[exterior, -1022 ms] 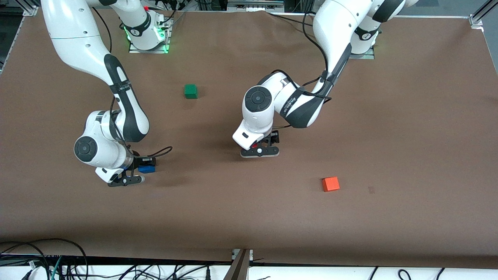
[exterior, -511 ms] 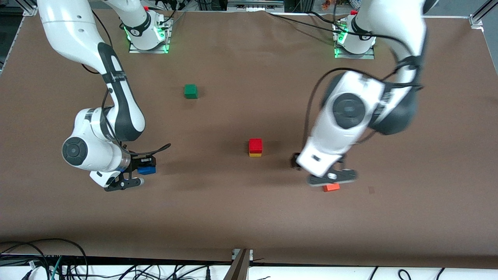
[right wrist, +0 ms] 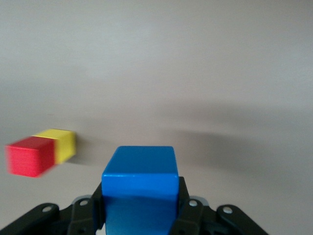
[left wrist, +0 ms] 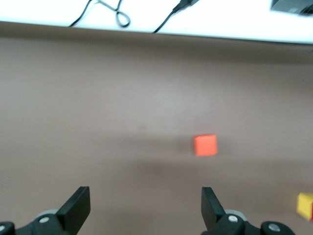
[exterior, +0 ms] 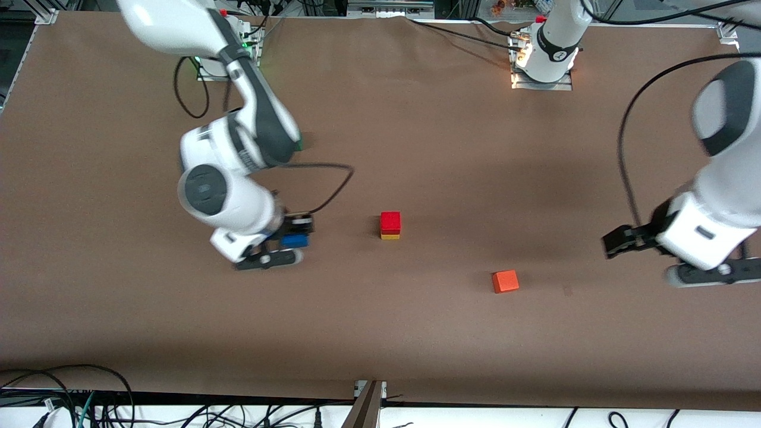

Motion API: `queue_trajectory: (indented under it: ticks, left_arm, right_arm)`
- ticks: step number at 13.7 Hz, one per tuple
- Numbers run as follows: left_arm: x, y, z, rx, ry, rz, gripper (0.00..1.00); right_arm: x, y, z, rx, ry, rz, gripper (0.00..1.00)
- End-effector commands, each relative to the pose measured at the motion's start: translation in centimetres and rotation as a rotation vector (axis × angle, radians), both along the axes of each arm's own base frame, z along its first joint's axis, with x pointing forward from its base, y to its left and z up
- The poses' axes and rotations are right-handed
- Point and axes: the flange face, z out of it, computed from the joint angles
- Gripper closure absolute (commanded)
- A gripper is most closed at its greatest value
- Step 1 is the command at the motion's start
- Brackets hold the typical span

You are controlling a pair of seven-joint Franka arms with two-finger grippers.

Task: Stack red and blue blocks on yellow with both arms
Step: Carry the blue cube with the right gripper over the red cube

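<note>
Front view: the red block (exterior: 390, 221) sits on the yellow block (exterior: 390, 236) mid-bench (exterior: 416, 333). At its 9 o'clock, the right tool (exterior: 284, 242) grips the blue block (exterior: 294, 240) in the air.

Left wrist view: the left tool (left wrist: 145, 208) is spread wide (holding nothing), over the bench's left-arm end.

Right wrist view: the blue block is pinched tight.

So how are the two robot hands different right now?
The right gripper is shut on the blue block and holds it over the table beside the red block, which sits on the yellow block. The left gripper is open and holds nothing, off toward the left arm's end of the table, past the orange block. Both are black, with two fingers.
</note>
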Motion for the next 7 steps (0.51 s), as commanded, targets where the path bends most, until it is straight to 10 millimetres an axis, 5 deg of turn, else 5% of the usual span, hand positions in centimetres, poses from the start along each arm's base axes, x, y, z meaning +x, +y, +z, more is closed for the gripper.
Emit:
queue_trajectory:
  ticks: [1,4,7]
  left_arm:
    - [-4.5,2.9,2.1,0.0,0.051,-0.042,0.0]
    - [-8.1,4.6,2.5,0.007,0.088,-0.013,0.0]
    - [-9.5,4.3,2.1,-0.052,0.111,-0.009,0.0]
  right_arm:
    - [-1.2,7.2,-1.2,-0.02,-0.032,-0.08,0.79]
    - [-4.7,14.0,-2.1,-0.009,-0.097,-0.099,0.79]
    - [-5.8,16.5,-4.4,0.007,-0.134,-0.09,0.79]
